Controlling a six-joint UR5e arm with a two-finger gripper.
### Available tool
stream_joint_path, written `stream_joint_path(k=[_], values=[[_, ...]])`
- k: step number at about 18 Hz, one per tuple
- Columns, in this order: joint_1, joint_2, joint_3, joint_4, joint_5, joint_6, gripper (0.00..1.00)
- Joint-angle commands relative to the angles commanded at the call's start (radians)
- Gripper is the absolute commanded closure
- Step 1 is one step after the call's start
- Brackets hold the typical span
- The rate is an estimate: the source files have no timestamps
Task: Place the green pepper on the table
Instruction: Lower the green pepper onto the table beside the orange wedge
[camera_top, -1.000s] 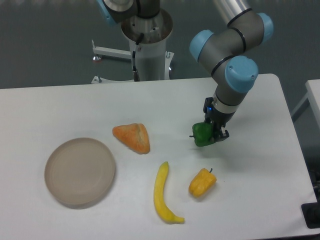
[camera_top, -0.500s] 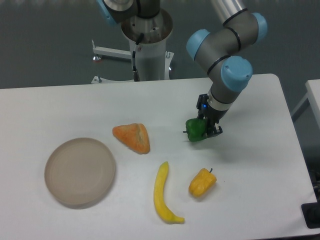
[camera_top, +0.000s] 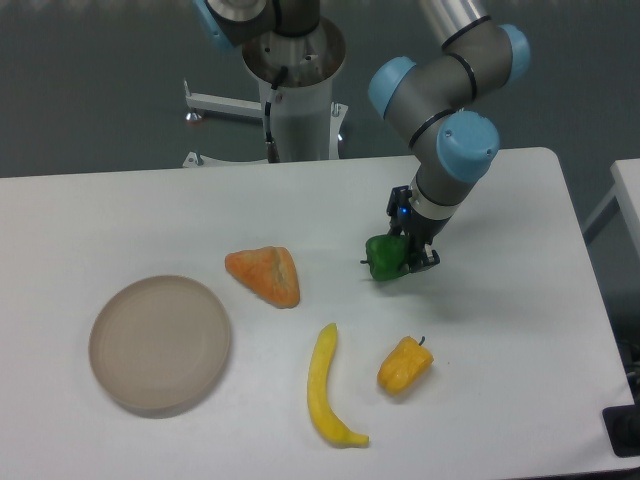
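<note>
The arm reaches down from the back of the table (camera_top: 520, 300), and its hand (camera_top: 400, 258) is clamped on the green pepper (camera_top: 384, 257). The pepper sits between the fingers at the middle of the table, right of centre, its short stem pointing left. It hangs low over the white surface, with a faint shadow just under it; whether it touches the top I cannot tell from here.

To the left of the pepper, apart from it, lies an orange wedge-shaped piece (camera_top: 265, 275). Further left, near the front edge, sits a round beige plate (camera_top: 160, 343). In front of the pepper a yellow banana (camera_top: 324, 385) lies lengthwise, curving toward the front edge, and just beside it to the right rests a yellow-orange pepper (camera_top: 404, 365). None of these touch the green pepper or each other.
</note>
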Motion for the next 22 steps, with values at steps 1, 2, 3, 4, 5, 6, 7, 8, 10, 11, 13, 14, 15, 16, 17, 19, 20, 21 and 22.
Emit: stream_joint_path(k=[1, 2, 3, 4, 5, 6, 7, 8, 10, 11, 13, 14, 15, 16, 17, 19, 20, 21, 22], values=[[0.000, 0.000, -0.009, 0.002, 0.002, 0.000, 0.50], [0.000, 0.000, -0.012, 0.003, 0.002, -0.003, 0.50], [0.000, 0.000, -0.012, 0.003, 0.002, -0.003, 0.50], [0.000, 0.000, -0.014, 0.003, 0.002, -0.003, 0.50], [-0.002, -0.002, -0.015, 0.003, 0.003, -0.005, 0.50], [-0.002, -0.002, -0.015, 0.003, 0.003, -0.005, 0.50], [-0.003, -0.002, -0.015, 0.003, 0.003, -0.005, 0.50], [-0.003, -0.003, -0.015, 0.003, 0.005, -0.006, 0.50], [-0.006, -0.003, -0.020, 0.005, 0.005, -0.006, 0.50], [-0.006, -0.003, -0.020, 0.005, 0.005, -0.006, 0.49], [-0.006, -0.006, -0.018, 0.006, 0.009, -0.006, 0.49], [-0.006, -0.006, -0.020, 0.006, 0.011, -0.006, 0.49], [-0.006, -0.006, -0.020, 0.006, 0.011, -0.006, 0.49], [-0.008, -0.006, -0.020, 0.006, 0.012, -0.006, 0.49], [-0.008, -0.006, -0.020, 0.008, 0.012, -0.005, 0.49], [-0.009, -0.006, -0.021, 0.009, 0.012, -0.005, 0.49], [-0.009, -0.008, -0.020, 0.009, 0.014, -0.003, 0.48], [-0.009, -0.008, -0.021, 0.009, 0.014, -0.005, 0.48], [-0.009, -0.008, -0.021, 0.011, 0.014, -0.005, 0.48]])
